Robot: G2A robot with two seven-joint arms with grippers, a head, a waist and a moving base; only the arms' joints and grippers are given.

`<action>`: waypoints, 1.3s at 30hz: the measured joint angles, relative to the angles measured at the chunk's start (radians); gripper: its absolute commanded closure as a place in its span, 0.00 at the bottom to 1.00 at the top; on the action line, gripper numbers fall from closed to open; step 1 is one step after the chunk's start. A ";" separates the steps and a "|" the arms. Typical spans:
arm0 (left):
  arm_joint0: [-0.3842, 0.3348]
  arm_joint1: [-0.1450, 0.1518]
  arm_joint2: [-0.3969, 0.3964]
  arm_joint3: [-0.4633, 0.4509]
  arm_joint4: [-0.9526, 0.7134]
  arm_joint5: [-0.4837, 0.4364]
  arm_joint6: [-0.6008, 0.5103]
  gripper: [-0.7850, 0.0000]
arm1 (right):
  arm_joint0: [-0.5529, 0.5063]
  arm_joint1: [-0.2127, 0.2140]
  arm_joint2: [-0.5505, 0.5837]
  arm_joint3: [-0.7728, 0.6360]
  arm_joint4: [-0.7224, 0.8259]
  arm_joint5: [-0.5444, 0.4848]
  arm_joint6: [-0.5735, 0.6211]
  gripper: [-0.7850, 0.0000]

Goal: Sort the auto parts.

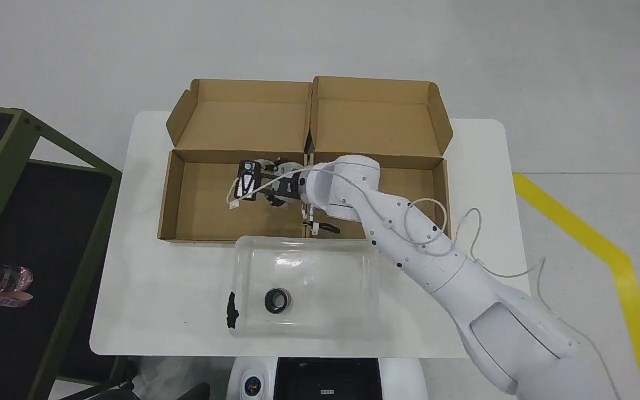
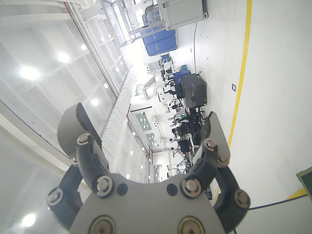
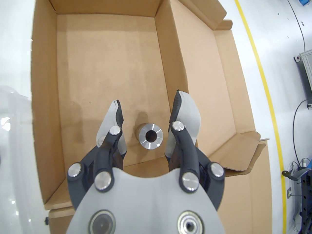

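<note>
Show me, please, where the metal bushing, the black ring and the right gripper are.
metal bushing point(image 3: 150, 136): right wrist view, at its bore.
black ring point(image 1: 269, 300): top view, on its rim.
right gripper point(image 3: 148, 98): right wrist view, midway between its fingertips.

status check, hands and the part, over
Right hand open, over the cardboard box. Left hand open, holding nothing. Metal sleeve upright on box floor under right hand, ungripped. Nothing in the way.

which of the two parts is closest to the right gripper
The shiny metal sleeve standing on end in the cardboard box, just ahead of the open right gripper. The other part, a black ring, lies in the clear bin.
</note>
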 measured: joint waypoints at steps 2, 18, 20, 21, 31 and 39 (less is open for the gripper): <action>0.000 0.000 0.000 0.000 0.000 0.000 0.000 0.00 | -0.041 0.014 0.027 -0.064 0.009 -0.020 0.010 0.53; 0.000 0.000 0.000 0.000 0.000 0.000 0.000 0.00 | -0.269 0.079 0.120 -0.393 0.031 -0.160 0.077 0.51; 0.000 0.000 0.000 0.000 0.000 0.000 0.000 0.00 | -0.291 0.084 0.120 -0.420 0.027 -0.165 0.082 0.51; 0.000 0.000 0.000 0.000 0.000 0.000 0.000 0.00 | -0.301 0.086 0.120 -0.431 0.024 -0.168 0.085 0.51; 0.000 0.000 0.000 0.000 0.000 0.000 0.000 0.00 | -0.418 0.116 0.121 -0.540 -0.015 -0.238 0.102 0.47; 0.000 0.000 0.000 0.000 0.000 0.000 0.000 0.00 | -0.505 0.143 0.133 -0.606 -0.063 -0.277 0.110 0.40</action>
